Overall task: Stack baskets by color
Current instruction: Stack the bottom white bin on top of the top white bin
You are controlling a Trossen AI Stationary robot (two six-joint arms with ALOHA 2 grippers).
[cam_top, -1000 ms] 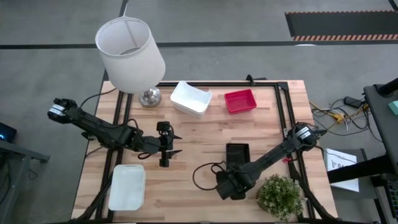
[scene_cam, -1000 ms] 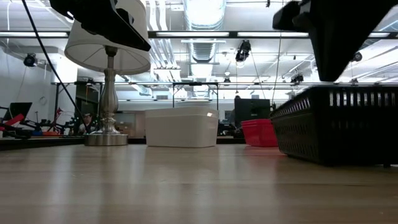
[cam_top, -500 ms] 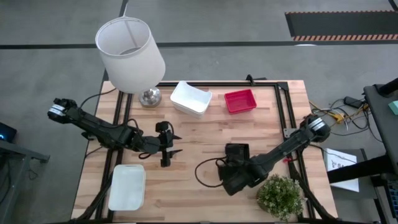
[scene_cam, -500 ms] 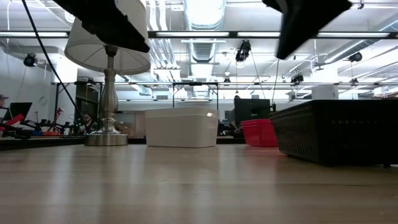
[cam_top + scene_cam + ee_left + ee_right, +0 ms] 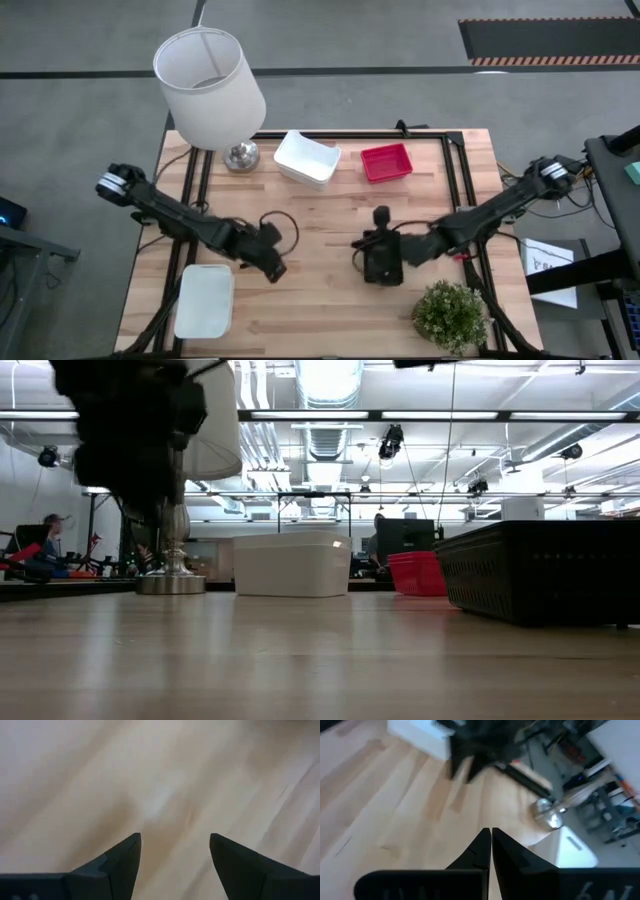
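A white basket (image 5: 307,158) and a red basket (image 5: 387,162) rest on their bottoms at the table's far side. A second white basket (image 5: 205,300) lies near the front left corner. The black basket (image 5: 385,268) sits flat right of the middle, also seen in the low view (image 5: 540,575). My left gripper (image 5: 272,266) is open and tipped down over bare wood, just right of the near white basket, with nothing between its fingers (image 5: 175,840). My right gripper (image 5: 491,831) is shut, nearly level above the black basket (image 5: 364,248), holding nothing.
A white-shaded lamp (image 5: 210,85) stands on its metal base (image 5: 240,155) at the far left corner. A small potted plant (image 5: 450,315) stands at the near right, close to the black basket. Bare wood lies between the two arms.
My right gripper has risen from the black basket's near end and drawn back toward the table's far side, tipping from pointing down to nearly level, still shut. My left gripper has sunk toward the near edge and tipped from nearly level to pointing steeply down, still open.
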